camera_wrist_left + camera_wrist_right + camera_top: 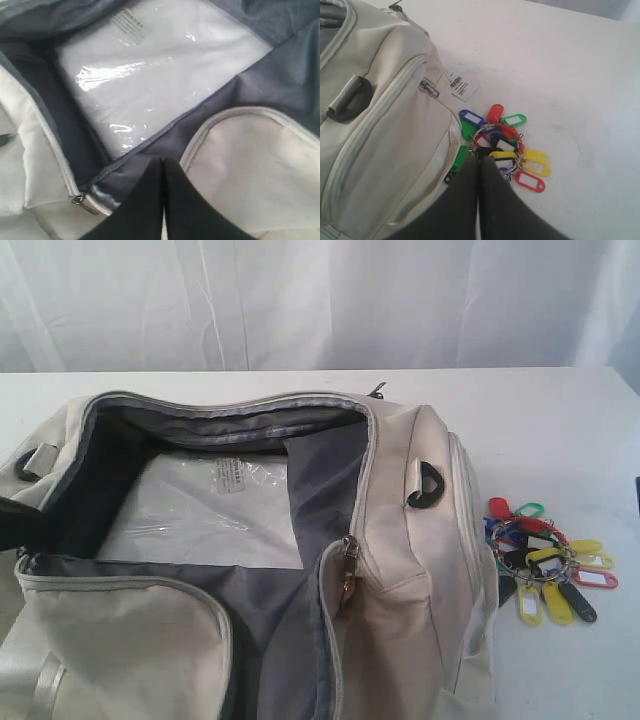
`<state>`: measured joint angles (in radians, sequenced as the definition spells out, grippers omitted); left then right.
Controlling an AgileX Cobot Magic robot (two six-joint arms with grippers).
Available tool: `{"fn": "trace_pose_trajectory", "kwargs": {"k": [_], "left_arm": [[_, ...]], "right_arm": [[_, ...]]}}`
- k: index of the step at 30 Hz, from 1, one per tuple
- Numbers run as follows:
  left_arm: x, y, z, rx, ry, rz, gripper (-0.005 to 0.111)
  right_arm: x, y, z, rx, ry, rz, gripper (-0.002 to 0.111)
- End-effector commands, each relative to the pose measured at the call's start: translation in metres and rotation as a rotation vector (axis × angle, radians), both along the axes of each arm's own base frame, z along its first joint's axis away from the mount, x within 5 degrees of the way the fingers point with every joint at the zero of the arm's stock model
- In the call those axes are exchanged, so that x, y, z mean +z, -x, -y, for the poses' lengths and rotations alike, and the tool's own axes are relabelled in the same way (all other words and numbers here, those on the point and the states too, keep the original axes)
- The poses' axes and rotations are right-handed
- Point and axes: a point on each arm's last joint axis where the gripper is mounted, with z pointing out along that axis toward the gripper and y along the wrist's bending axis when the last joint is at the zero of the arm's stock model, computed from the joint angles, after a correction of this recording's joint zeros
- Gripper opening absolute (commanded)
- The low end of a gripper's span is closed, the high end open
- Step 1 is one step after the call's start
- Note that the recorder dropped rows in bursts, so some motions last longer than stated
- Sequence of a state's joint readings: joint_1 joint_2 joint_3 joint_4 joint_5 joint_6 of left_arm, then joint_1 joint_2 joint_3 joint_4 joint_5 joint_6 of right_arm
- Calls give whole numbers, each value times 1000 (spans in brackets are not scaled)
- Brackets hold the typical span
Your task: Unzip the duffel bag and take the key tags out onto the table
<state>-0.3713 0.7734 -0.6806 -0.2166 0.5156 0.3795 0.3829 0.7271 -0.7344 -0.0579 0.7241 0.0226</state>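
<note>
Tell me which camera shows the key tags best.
Right wrist view: the key tags lie close up on the table beside the duffel bag. Exterior view shows them smaller; left wrist view shows none.

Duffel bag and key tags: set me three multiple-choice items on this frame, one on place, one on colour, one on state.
1. Where do the key tags lie?
A. On the table, next to the end of the duffel bag
B. Inside the bag
C. In a zipped side pocket

2. What colour is the bag's lining?
A. Red
B. Grey
C. Yellow

3. In what state is the bag's main zipper?
A. Closed along its whole length
B. Undone, with the top gaping
C. Covered by a strap

Answers:
1 A: the bunch rests on the white tabletop by the bag's end in the exterior and right wrist views.
2 B: grey fabric shows all round the opening.
3 B: the exterior view looks straight in at a clear plastic sheet on the bottom.
</note>
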Motion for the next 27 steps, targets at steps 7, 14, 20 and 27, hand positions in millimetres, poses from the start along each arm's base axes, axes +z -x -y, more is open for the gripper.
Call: {"fn": "trace_pose_trajectory", "kwargs": {"k": [7,14,20,27], "left_arm": [[-80,29,-41,295,73,288,0],[-143,56,-61,491,19,186,0],[-141,68,-62,457,-62,266,0],[-133,75,-61,457,-36,424,0]], "right_arm": [[0,0,1,-6,-8,13,0],[0,0,1,-6,-8,13,0],[0,0,1,-5,-10,19,0],[0,0,1,-4,-9,21,0]]}}
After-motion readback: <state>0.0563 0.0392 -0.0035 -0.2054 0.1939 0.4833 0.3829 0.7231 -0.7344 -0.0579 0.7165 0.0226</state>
